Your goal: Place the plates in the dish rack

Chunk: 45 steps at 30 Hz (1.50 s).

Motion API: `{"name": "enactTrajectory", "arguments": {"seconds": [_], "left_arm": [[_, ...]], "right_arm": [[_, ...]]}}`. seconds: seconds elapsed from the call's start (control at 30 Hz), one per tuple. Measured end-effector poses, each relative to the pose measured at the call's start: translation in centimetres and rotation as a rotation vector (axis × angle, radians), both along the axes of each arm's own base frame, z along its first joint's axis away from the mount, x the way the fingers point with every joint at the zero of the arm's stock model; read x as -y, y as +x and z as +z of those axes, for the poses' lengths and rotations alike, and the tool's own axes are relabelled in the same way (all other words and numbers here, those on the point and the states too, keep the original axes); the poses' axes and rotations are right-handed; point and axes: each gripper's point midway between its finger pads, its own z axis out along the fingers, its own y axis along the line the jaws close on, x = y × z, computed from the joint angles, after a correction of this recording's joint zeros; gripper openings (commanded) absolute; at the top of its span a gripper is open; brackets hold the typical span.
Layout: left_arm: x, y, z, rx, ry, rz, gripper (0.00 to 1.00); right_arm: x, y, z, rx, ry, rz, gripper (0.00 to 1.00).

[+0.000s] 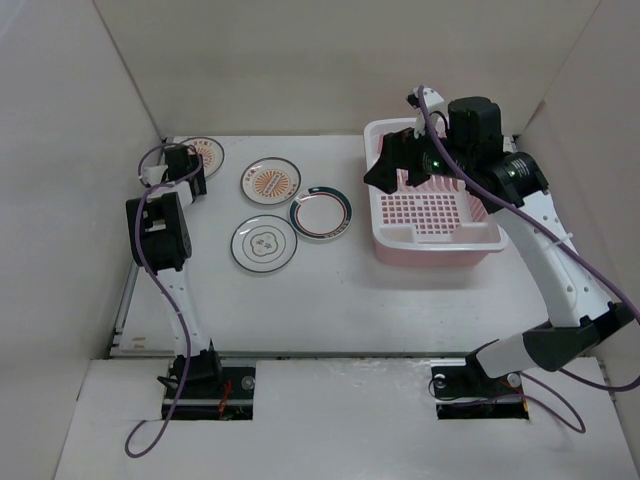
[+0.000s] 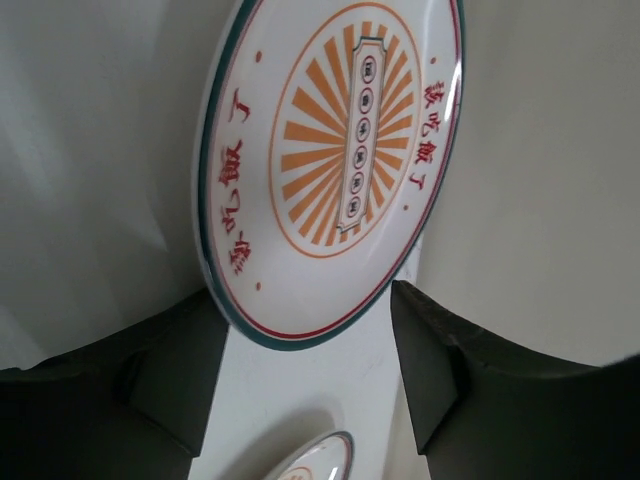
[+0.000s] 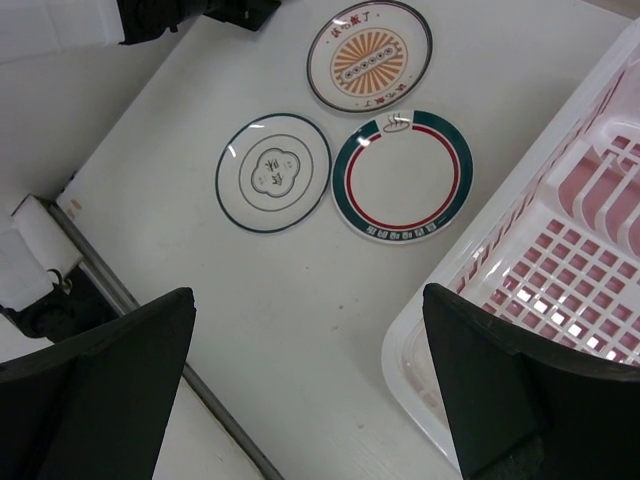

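A: Confirming the step in hand.

B: Judging it as the approach for a grasp. Reading the left gripper [image 2: 308,335] as partly closed, holding nothing, with the near rim of the first sunburst plate [image 2: 335,165] showing between the fingers [image 2: 175,380]. Unable to tell whether touching. Locating this plate at the far-left corner of the table [image 1: 330,300], close to the back wall [image 1: 260,70].

A: Requesting technique.

B: Recommending staying low, straddling the rim edge-on, closing only once seated on both faces. Avoiding shoving the plate toward the wall.

A: Requesting surroundings, nearest first.

B: Listing the ring plate [image 1: 264,243] nearest the bases, then the green-band plate [image 1: 322,212] just beside it, then the second sunburst plate [image 1: 270,181]; noting each as lying flat on the table, none loaded. Finding the dish rack [image 1: 437,240] sitting well apart on the right side. Seeing the right gripper [image 3: 308,300] hovering above the rack, gaping wide, carrying nothing.

A: Flagging obstructions.

B: Expecting the three loose plates to be lying under the carry path and the right arm to be crowding the rack opening. Suggesting lifting high before crossing, and retracting that arm before lowering between the tines.
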Motion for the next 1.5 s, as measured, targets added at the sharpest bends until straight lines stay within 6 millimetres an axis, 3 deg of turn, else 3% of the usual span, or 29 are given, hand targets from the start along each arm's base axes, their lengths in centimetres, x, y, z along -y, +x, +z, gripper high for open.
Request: {"name": "enactTrajectory", "arguments": {"seconds": [0.03,0.17,0.27,0.37,0.5,0.77,0.93,1.13,1.3,1.5], "left_arm": [[0.0,-0.1,-0.1,-0.005,-0.001,0.001,0.53],[0.0,-0.3,-0.7,-0.022,-0.008,0.006,0.47],[0.1,-0.6,-1.4,-0.039,-0.014,0.007,0.25],[0.2,-0.5,-2.1,-0.042,-0.028,0.006,0.21],[0.4,-0.5,-2.3,-0.043,-0.047,0.006,0.00],[0.8,-0.1,-2.2,-0.017,-0.083,-0.016,0.00],[1.5,-2.3,-1.8,-0.047,-0.067,-0.043,0.00],[2.4,-3.7,1.4,-0.127,0.119,-0.162,0.00],[4.2,-4.9,5.1,-0.144,0.290,-0.316,0.00],[7.3,-7.5,13.9,-0.078,0.549,-0.461,0.00]], "right_arm": [[-0.1,0.0,0.1,0.001,0.003,0.001,1.00],[-0.3,-0.1,0.5,0.005,0.015,0.012,1.00],[-0.4,-0.2,0.7,0.008,0.022,0.022,1.00],[-0.5,-0.2,0.8,0.010,0.025,0.027,1.00],[-0.5,-0.2,1.2,0.018,0.029,0.027,1.00],[-0.4,-0.1,1.5,0.026,0.029,0.022,1.00],[0.1,0.6,1.3,0.045,-0.002,-0.037,1.00],[-0.5,1.1,1.0,0.091,-0.001,-0.032,1.00],[-1.7,1.4,-1.8,0.064,0.027,0.035,1.00],[-1.6,3.3,-4.0,0.029,0.001,0.027,1.00]]}}
